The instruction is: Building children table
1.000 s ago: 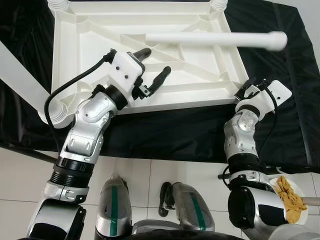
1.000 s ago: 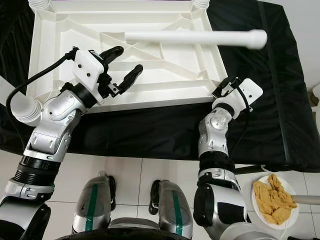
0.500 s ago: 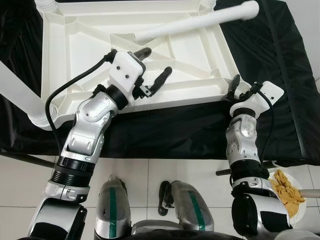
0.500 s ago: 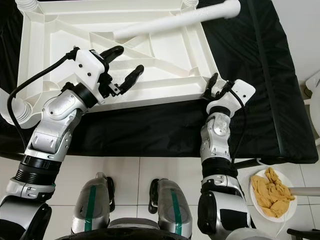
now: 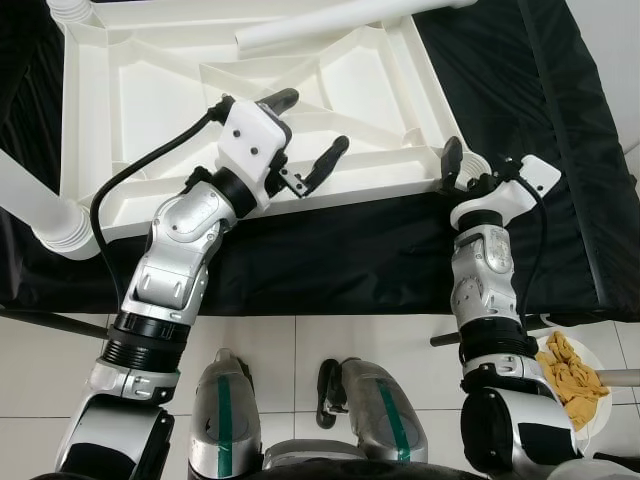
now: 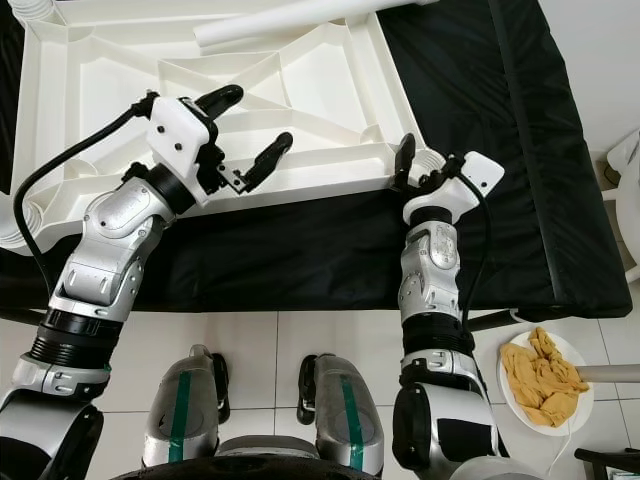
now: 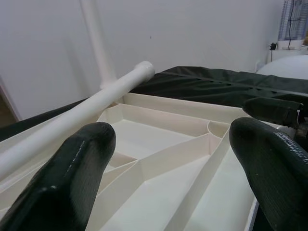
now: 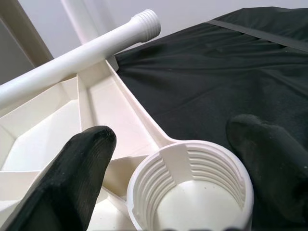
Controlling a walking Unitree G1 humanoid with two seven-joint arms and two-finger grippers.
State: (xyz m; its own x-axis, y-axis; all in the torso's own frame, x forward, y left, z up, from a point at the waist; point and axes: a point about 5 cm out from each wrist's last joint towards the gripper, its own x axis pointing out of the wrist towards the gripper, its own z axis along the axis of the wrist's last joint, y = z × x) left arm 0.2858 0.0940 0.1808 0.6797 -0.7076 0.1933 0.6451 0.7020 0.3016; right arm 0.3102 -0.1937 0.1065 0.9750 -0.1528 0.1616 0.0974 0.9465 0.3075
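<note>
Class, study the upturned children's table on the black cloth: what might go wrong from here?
1. The loose table leg lies unsecured across the upturned tabletop; a nudge may roll it off.
2. The right gripper, jaws open around the threaded corner socket, might push the tabletop instead of steadying it.

Upturned white tabletop (image 5: 150, 110), L gripper (image 5: 308, 135) above

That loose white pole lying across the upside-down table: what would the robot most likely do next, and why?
Probably reach the open left gripper toward the loose leg. The tabletop lies underside up, and the near right corner socket is empty, its threads showing. The right gripper hovers open at that corner, so fetching the leg to screw in there seems the sensible step.
</note>
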